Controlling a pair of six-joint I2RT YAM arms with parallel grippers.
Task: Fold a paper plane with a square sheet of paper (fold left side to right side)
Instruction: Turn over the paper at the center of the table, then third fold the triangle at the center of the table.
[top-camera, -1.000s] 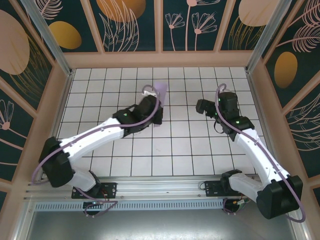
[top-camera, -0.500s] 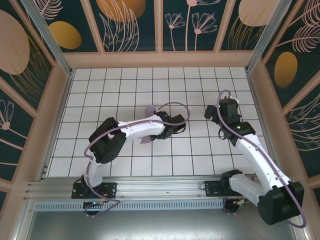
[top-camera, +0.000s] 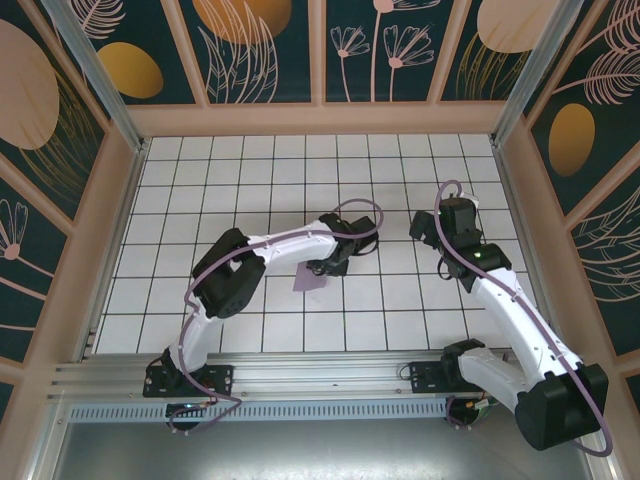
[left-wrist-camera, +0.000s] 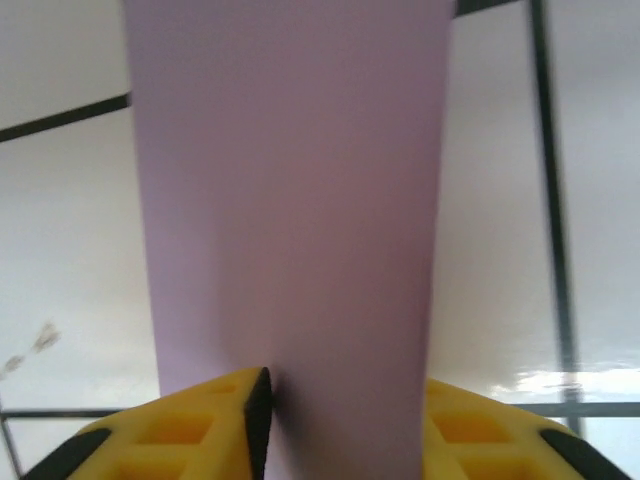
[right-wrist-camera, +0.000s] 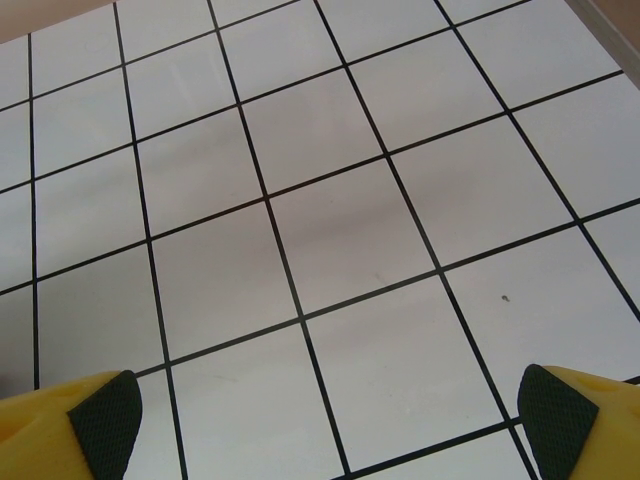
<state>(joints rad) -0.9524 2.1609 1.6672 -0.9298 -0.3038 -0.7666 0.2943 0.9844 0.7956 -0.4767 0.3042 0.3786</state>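
**Lavender paper at the left pincer, right pincer standing off**

Lavender and matte, the paper (left-wrist-camera: 290, 200) runs as a narrow, parallel-sided strip straight out from the left pincer (left-wrist-camera: 345, 410). Its long axis follows the line of the fingers, and its near end sits between the two yellow fingertips (left-wrist-camera: 215, 415). The strip fills the gap between them, but the pincer is opening to let the paper go. The tiled surface is blurred behind the paper.

From above, the left arm is bent at the elbow. The left pincer (top-camera: 322, 268) is over the middle of the surface (top-camera: 400, 320), and a small patch of paper (top-camera: 306, 281) shows on its near-left side, touching it.

To the right, bare tiles separate the two arms. The right pincer (top-camera: 417, 226) is well apart from the paper and spread wide, with nothing between its tips (right-wrist-camera: 330, 400) and plain tiles beneath.

The left arm is the nearer one, since it is at the paper. Folding the left side over to the right probably needs the strip laid flat first, with its long axis known. The right pincer would have to cross leftward to help.
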